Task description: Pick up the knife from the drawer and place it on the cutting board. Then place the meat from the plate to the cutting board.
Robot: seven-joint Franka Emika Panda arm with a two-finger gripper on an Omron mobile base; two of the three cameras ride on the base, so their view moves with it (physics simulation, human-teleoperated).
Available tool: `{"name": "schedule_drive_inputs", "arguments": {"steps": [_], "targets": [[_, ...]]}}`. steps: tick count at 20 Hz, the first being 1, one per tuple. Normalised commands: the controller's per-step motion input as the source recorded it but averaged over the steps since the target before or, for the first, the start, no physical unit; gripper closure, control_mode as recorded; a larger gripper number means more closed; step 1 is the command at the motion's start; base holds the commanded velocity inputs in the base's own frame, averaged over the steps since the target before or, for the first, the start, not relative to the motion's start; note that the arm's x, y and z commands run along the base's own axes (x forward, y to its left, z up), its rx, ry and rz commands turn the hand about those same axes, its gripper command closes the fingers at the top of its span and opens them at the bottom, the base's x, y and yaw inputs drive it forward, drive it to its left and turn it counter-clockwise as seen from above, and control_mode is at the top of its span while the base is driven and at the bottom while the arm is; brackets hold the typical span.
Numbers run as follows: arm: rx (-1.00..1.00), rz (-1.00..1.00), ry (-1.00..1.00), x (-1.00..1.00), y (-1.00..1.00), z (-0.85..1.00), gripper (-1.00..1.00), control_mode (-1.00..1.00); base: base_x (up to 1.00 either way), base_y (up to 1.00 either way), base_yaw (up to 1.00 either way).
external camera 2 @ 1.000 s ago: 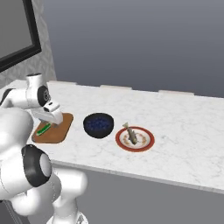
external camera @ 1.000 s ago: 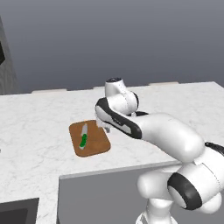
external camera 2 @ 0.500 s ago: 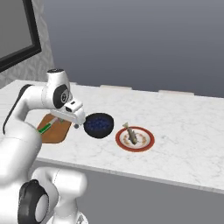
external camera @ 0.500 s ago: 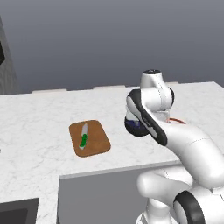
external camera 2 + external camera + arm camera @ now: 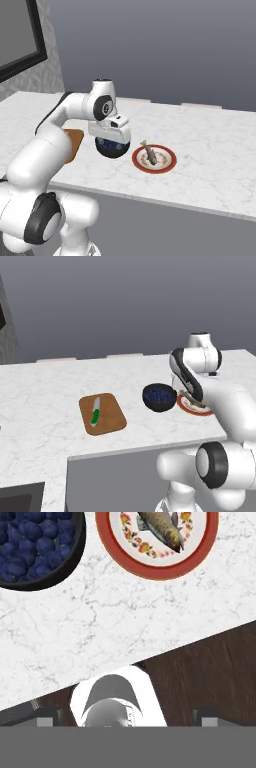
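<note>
Brown cutting board (image 5: 103, 413), green-handled knife (image 5: 95, 412), blue-black bowl (image 5: 159, 397), red-rimmed floral plate (image 5: 157, 568), grey-tan meat (image 5: 160, 528), white veined marble counter (image 5: 45, 391)

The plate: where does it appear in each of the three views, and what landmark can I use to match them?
Left base view: the plate is right of centre, partly hidden behind the arm.
Right base view: the plate is near the centre, holding the meat.
Hand view: the plate is at the top edge.
Shared landmark: the dark bowl beside the plate.

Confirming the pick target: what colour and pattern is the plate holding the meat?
The plate has a red-orange rim and a white centre with small floral motifs, clearest in the hand view.
</note>
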Motion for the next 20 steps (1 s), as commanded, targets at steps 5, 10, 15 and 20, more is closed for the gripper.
{"name": "schedule_drive_inputs", "arguments": {"steps": [5, 10, 15, 20], "targets": [[0.01, 0.02, 0.06, 0.63, -0.94, -0.03, -1.0, -1.0, 0.0, 0.0, 0.0], [0.03, 0.0, 0.0, 0.56, -0.45, -0.51, -1.0, -1.0, 0.0, 0.0, 0.0], [0.04, 0.15, -0.04, 0.52, -0.19, -0.85, -1.0, -1.0, 0.0, 0.0, 0.0], [0.01, 0.21, -0.06, 0.35, -0.19, -0.61, -1.0, -1.0, 0.0, 0.0, 0.0]]}}
